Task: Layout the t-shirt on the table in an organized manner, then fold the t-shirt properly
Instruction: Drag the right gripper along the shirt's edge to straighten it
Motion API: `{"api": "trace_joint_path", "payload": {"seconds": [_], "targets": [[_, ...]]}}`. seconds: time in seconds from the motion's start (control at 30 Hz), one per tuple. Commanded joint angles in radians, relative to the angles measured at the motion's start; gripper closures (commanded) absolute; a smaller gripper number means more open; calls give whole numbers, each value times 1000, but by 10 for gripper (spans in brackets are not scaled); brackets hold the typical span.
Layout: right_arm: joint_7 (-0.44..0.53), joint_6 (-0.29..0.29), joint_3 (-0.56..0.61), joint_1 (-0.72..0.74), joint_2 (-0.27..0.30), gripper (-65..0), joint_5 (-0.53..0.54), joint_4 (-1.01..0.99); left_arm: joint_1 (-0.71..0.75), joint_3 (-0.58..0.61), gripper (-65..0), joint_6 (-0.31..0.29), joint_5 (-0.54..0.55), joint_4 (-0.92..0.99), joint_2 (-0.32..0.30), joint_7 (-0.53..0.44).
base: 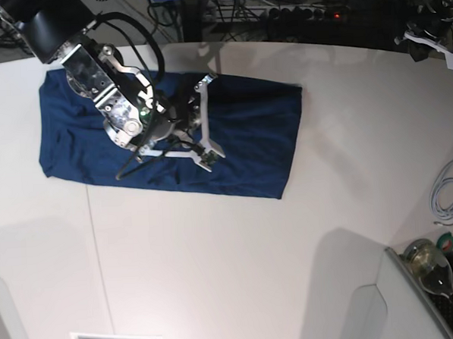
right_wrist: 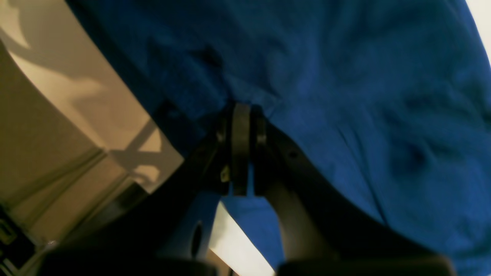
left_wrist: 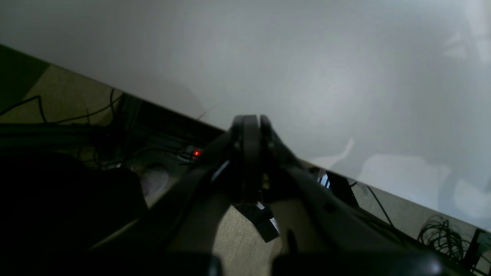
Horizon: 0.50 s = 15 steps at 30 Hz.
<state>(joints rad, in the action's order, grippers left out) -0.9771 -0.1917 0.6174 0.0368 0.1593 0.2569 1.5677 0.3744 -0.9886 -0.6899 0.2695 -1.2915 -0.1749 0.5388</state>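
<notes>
Robotics lab — tangled cables (left_wrist: 441, 234), white table (base: 239, 260)

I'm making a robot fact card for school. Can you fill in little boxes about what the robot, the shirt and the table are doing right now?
shirt: dark blue t-shirt, already folded into a long band
where it lies: flat on the white table, toward the far side
right gripper: shut, pinching the shirt's cloth
left gripper: shut, holding nothing, at the table's edge away from the shirt
also in view: white cable near the table's right edge; bottle beyond the table's edge
</notes>
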Motion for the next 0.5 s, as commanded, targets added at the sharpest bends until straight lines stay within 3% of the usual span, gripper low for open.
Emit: {"api": "trace_joint_path", "payload": {"seconds": [0.0,0.47], "targets": [[8,-5,-9,-5,0,-9,8,30,4,-5,0,-8,12,-12,-19,-16],[8,1,-37,-117,0,-8,8,90,-38,83,0,-8,6,3,-19,-16]]}}
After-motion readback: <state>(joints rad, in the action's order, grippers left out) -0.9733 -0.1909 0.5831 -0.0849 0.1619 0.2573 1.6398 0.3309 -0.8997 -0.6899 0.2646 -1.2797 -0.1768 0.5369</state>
